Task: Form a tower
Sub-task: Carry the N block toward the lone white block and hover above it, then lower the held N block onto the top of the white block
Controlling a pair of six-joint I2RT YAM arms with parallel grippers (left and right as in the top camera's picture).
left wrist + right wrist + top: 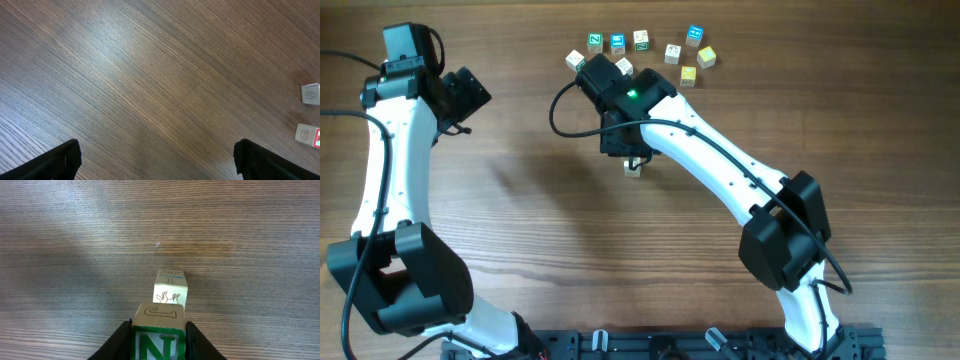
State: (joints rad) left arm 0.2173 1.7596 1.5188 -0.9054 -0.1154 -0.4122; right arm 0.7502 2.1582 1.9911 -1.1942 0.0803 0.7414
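Gripping a green-N block in right gripper, just short of the tower, only two blocks high, near desk middle. Hanging left gripper wide and empty by far-left corner. Risking off-centre release: block tipping off or shoving the base askew.

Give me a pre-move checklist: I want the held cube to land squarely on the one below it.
1. Grip: the right end effector is closed on both sides of the N cube: ok.
2. The base cube sits flat on the table with another cube on top: ok.
3. N cube lined up over the base cube: in the wrist view the base lies ahead and slightly to one side: cannot tell.
4. The left end effector is open and far from the base: ok.
5. The loose cubes lie well away from the base cube: ok.
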